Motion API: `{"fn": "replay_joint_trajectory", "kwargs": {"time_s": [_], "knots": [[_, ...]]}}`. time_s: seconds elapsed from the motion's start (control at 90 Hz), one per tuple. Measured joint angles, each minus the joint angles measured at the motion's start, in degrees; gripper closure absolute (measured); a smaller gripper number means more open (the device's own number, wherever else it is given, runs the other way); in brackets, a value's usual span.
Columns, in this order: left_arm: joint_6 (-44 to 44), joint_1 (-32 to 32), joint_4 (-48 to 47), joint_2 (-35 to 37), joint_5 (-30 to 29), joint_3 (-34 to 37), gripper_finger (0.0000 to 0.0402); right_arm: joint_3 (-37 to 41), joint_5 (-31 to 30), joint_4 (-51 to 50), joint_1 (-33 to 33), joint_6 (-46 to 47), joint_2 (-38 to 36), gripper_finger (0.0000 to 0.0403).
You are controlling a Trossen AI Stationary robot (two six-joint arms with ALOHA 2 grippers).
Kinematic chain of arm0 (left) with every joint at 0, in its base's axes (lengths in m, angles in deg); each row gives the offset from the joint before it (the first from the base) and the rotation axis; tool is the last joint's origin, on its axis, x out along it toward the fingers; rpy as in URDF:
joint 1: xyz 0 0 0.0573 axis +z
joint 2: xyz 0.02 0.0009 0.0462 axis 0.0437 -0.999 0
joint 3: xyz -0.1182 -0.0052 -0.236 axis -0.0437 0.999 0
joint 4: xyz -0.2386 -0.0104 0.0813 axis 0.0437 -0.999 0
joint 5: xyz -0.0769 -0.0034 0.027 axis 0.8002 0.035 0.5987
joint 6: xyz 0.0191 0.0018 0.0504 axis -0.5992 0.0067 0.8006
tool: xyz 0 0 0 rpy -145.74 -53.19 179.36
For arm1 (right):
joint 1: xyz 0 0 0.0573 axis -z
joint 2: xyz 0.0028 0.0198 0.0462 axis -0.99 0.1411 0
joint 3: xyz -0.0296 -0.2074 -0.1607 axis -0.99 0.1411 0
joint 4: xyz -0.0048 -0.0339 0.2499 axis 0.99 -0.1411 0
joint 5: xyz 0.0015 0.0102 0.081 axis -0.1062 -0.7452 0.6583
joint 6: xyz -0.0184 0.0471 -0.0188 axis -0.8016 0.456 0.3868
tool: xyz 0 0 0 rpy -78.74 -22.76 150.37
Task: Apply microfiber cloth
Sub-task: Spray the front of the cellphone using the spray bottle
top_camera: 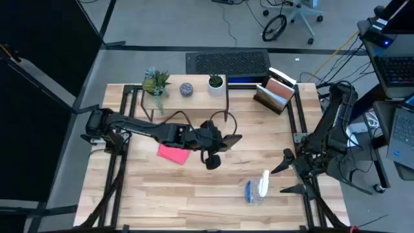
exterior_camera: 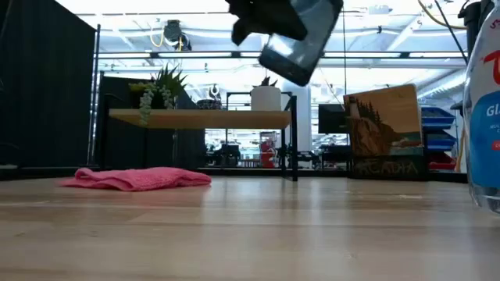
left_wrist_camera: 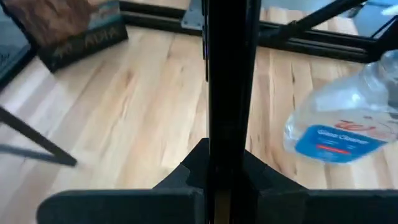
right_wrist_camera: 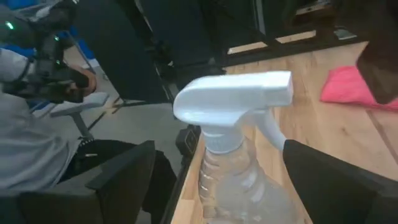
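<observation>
Above the counter (top_camera: pixel 194 194), the left tool (top_camera: pixel 223 141) clamps the phone (exterior_camera: pixel 301 39) aloft, clear for wiping; cloth (top_camera: pixel 173 153) lies beneath. Right tool (top_camera: pixel 294 175) waits wide beside the bottle (right_wrist_camera: pixel 242 155).

My left claw (exterior_camera: pixel 269 19) cut off by low view's top edge; phone (left_wrist_camera: pixel 227 93) seen edge-on from my wrist, screen hidden. Bottle (exterior_camera: pixel 486 109) cropped at right.

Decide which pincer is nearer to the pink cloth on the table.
Left. The left pincer holds a phone in the air just beside the pink cloth; the right pincer waits at the table's far right edge, by the spray bottle.
</observation>
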Motion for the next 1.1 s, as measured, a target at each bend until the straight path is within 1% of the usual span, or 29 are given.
{"fn": "replay_joint_trajectory", "kwargs": {"time_s": [0.111, 0.189, 0.311, 0.411, 0.467, 0.556, 0.644, 0.711, 0.856, 0.967, 1.1], "knots": [[-6.67, -2.14, -6.36, -0.02, 2.06, 0.91, 0.0385, 0.0, 0.02, 0.0, 0.0, 2.18, -1.14, 0.0064], [-13.61, -3.93, -7.09, -0.02, 5.92, 3.61, 0.0385, 0.0, 0.07, 0.02, 0.0, 3.13, -1.55, 0.0064], [-24.53, -6.64, -6.88, -0.17, 8.42, 9.03, 0.0385, 0.0, 0.1, 0.0, 0.0, 3.24, -1.3, 0.0064], [-34.56, -8.13, 1.24, -1.04, 8.81, 13.5, 0.0385, 0.0, -0.33, -0.01, 0.38, 3.05, -1.12, 0.0064], [-38.5, -9.03, 5.5, -1.83, 8.83, 15.82, 0.0385, 0.0, -0.48, 0.02, 0.96, 3.06, -1.1, 0.0064], [-42.67, -10.25, 10.79, -4.34, 9.31, 17.43, 0.0385, 0.0, -0.35, 0.02, 1.6, 3.92, -1.1, 0.0064], [-45.89, -10.86, 12.98, -6.4, 10.28, 18.25, 0.0385, 0.0, -0.22, 0.05, 1.57, 4.93, -0.98, 0.0064], [-46.71, -10.93, 14.1, -7.68, 10.5, 18.06, 0.0385, 0.0, -0.18, 0.07, 1.57, 5.08, -0.86, 0.0064], [-45.82, -10.77, 15.38, -8.78, 10.69, 18.03, 0.0377, 0.0, -0.2, 0.0, 1.6, 5.14, -0.31, 0.0064], [-45.58, -10.02, 15.28, -8.96, 10.71, 18.1, 0.0363, 0.0, -0.2, -0.68, 1.57, 4.84, 0.14, 0.0064], [-45.01, -9.23, 14.29, -9.13, 10.65, 18.25, 0.0337, 0.0, -0.18, -1.84, 1.57, 4.8, 0.43, 0.0064]]}}
